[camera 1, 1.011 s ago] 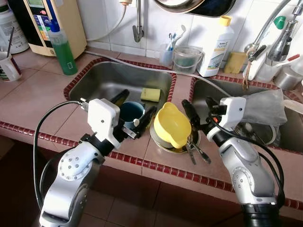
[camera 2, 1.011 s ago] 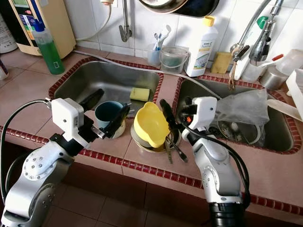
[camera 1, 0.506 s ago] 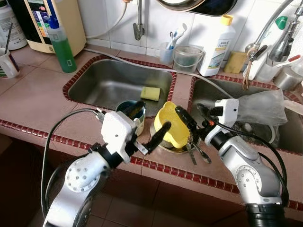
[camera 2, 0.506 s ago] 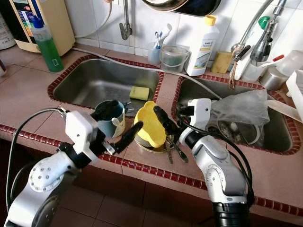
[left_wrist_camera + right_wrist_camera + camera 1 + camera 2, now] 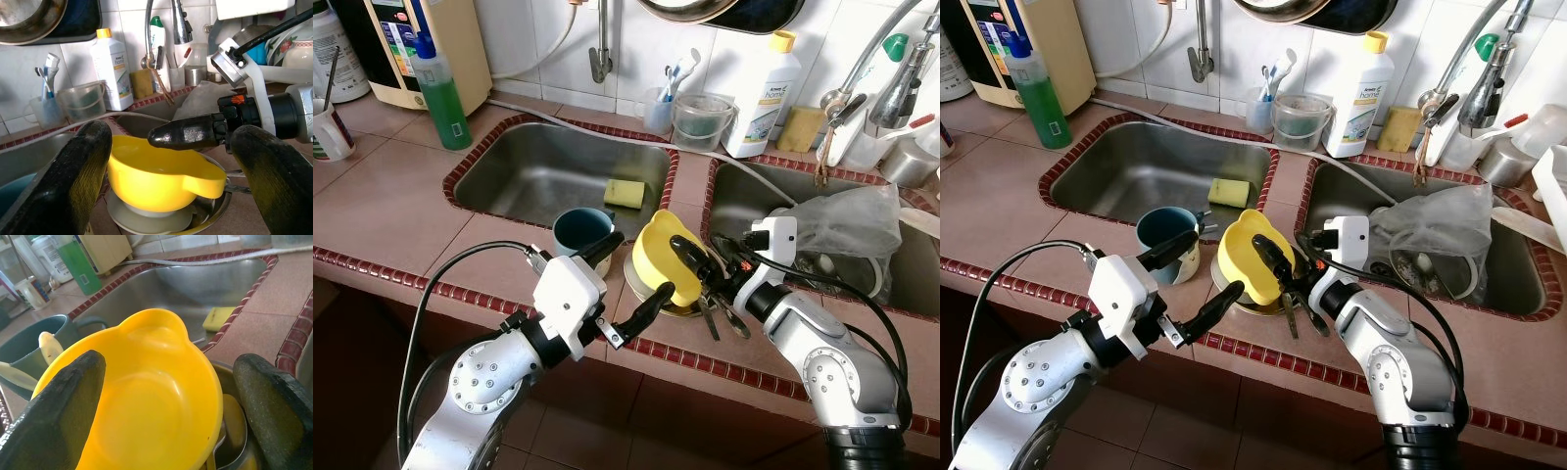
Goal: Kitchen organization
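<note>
Two grippers, left (image 5: 628, 274) and right (image 5: 697, 257), both spread wide and empty, flank the yellow bowl (image 5: 668, 257) tilted on stacked dishes (image 5: 1252, 299); a careless nudge could topple it.

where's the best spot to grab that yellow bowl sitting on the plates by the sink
Probably the yellow bowl by its raised rim on the right-sink side, one finger inside and one outside. It sits tilted on the plates, open toward the right end effector, which is open at that rim; its far-side tab is another option.
</note>
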### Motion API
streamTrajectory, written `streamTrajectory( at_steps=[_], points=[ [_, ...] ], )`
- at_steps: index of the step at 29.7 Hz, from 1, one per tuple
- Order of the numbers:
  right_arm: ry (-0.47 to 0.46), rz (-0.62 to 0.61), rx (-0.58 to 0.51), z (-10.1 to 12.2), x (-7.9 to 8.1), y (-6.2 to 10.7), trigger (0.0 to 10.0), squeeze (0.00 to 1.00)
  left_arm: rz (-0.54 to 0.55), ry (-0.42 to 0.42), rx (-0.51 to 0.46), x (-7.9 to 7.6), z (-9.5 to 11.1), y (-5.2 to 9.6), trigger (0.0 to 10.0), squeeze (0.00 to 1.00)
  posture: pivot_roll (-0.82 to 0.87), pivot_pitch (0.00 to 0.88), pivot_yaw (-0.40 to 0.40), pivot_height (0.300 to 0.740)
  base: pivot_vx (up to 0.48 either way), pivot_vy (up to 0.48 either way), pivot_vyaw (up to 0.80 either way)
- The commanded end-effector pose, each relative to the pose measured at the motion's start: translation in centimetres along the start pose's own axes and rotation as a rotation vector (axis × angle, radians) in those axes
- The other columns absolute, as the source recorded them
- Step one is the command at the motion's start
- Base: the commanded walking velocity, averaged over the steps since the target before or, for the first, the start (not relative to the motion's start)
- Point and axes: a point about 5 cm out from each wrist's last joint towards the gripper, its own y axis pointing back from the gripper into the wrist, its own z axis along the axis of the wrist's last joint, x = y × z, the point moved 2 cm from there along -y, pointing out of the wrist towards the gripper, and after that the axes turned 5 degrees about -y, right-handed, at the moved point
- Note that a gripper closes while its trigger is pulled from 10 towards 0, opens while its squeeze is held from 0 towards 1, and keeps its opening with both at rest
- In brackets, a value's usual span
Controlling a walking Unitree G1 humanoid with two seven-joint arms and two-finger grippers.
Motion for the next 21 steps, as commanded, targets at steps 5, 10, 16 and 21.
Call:
streamTrajectory(
  at_steps=[5,10,16,21],
  points=[
    [-0.035,-0.02,0.007,0.4,-0.8,0.0,10.0,0.0,-0.01,-0.007,-0.005,-0.3,0.1,0.0,10.0,0.0,-0.03,0.079,-0.062,0.74,0.0,0.0,0.0],
    [-0.086,-0.029,0.027,0.2,-1.4,-0.3,10.0,0.0,0.001,0.001,-0.01,-0.3,0.2,-0.1,10.0,0.0,-0.03,0.084,-0.062,0.74,0.0,0.0,0.0],
    [-0.125,-0.005,0.049,0.1,-1.6,-0.9,10.0,0.0,0.008,-0.009,-0.018,-0.1,0.3,-0.3,10.0,0.0,-0.02,0.083,-0.064,0.74,0.0,0.0,0.0],
    [-0.158,0.026,0.062,0.3,-1.4,-1.2,10.0,0.0,0.017,-0.01,-0.023,0.1,0.4,-0.5,10.0,0.0,-0.02,0.08,-0.067,0.74,0.0,0.0,0.0]
  ],
)
